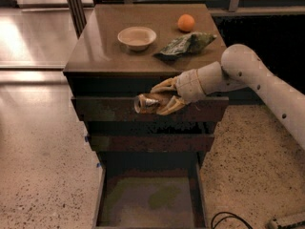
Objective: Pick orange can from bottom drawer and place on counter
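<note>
Robot arm (267, 85) reaches in from the right, w/ its gripper (158, 99) in front of the cabinet, just below the counter's front edge and approx. level w/ the top 1 of 3 drawer fronts. Its 2 fingers (164, 86) are partly closed, clamped on the orange can (148, 102), 1 above and 1 below. The can lies on its side, silvery end facing left. It is gripped across its body, prob. so the round sides cannot roll out. The bottom drawer (101, 194) stands pulled out directly underneath, nothing seen on its floor. The can is thus out of it and in the air, not yet as high as the counter (102, 49).

On the counter:
- a bowl (137, 36) near the middle
- an orange fruit (186, 22) toward the back right corner
- a green snack bag (186, 44) by the right edge

The front left corner looks a likely spot for the can.
</note>
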### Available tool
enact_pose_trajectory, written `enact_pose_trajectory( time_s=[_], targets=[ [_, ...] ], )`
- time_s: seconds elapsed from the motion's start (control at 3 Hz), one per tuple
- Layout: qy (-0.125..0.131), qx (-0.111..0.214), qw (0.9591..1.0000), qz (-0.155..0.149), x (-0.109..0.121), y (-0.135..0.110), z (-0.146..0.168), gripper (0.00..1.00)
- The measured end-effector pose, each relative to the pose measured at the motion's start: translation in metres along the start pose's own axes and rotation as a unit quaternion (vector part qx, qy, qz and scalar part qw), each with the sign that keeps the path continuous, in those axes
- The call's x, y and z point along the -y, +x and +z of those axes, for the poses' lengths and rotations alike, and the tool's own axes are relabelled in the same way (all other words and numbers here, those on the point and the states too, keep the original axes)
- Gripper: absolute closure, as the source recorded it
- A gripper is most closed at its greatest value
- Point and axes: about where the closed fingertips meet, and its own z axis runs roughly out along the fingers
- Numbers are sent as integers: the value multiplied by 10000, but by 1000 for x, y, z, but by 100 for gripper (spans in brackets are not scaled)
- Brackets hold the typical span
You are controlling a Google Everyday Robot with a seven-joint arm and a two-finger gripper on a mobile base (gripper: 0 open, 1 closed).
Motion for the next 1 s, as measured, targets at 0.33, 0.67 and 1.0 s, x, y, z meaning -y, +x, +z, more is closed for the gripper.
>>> enact_pose_trajectory(
  time_s=[0.33,0.67,1.0],
  targets=[
    [286,-1,9992,-286,47,-23,-33,100],
    [286,-1,9992,-287,47,-23,-33,100],
    [413,333,9960,-720,82,-60,-48,100]
  ],
)
